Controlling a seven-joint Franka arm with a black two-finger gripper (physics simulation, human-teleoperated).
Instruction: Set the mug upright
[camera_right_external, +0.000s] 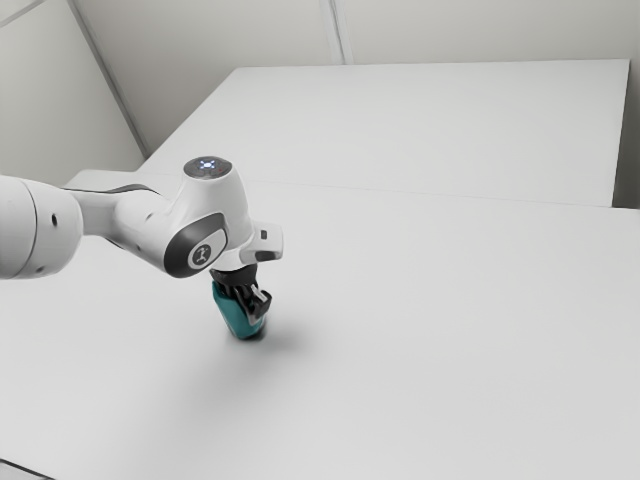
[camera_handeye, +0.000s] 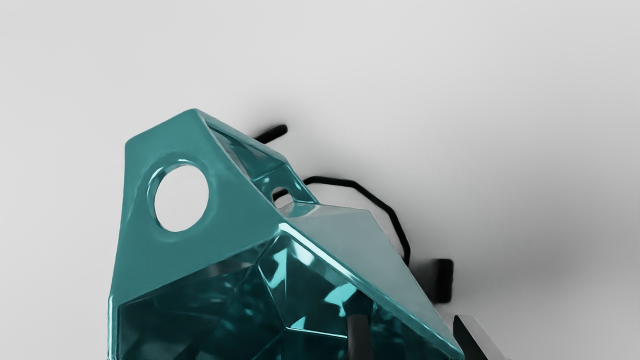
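The teal faceted mug (camera_right_external: 234, 314) stands tilted, its narrower end down by the tabletop and its mouth up at the gripper (camera_right_external: 257, 300). In the wrist view the mug (camera_handeye: 235, 210) turns its open mouth to the camera, with a round-holed part beside it. One wall of the mug lies between the fingers of the gripper (camera_handeye: 415, 336): one finger (camera_handeye: 359, 337) reaches inside the mouth, the other stands along the outer side. The gripper is open around that wall. The space between the pads and the wall is partly hidden.
The pale table (camera_right_external: 450, 350) surrounds the mug. A thin black curved strip (camera_handeye: 382, 200) and short black pieces (camera_handeye: 444, 281) show beside the mug in the wrist view. Another pale surface (camera_right_external: 420, 125) lies farther back, with walls behind it.
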